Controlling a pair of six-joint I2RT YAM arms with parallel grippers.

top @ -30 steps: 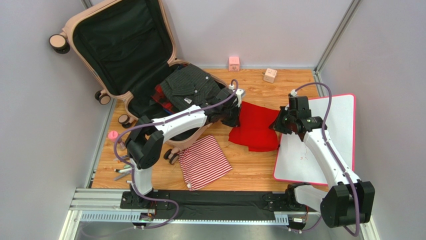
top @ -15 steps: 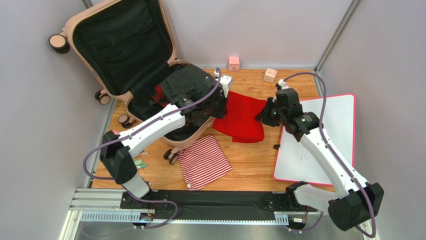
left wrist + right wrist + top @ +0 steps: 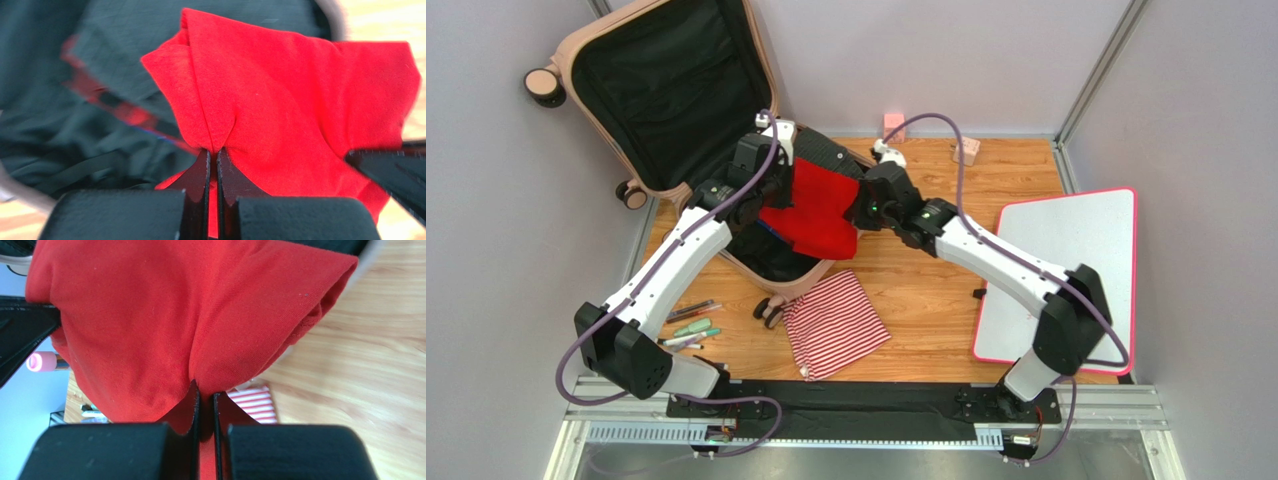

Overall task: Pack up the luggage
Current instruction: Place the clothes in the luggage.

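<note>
Red shirt (image 3: 811, 210) now carried off the desk (image 3: 926, 310) to over the luggage (image 3: 666, 90), seemingly not yet lowered; both jaws pinch it.

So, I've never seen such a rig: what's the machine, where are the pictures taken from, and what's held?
Two white robot arms stand at a wooden table. One picture looks down from above; the other two come from wrist cameras. The left gripper and right gripper are both shut on a red fabric garment, holding it over the open pale pink hard-shell suitcase with dark clothes inside. A red-and-white striped cloth and a white board with pink rim lie on the table.
</note>
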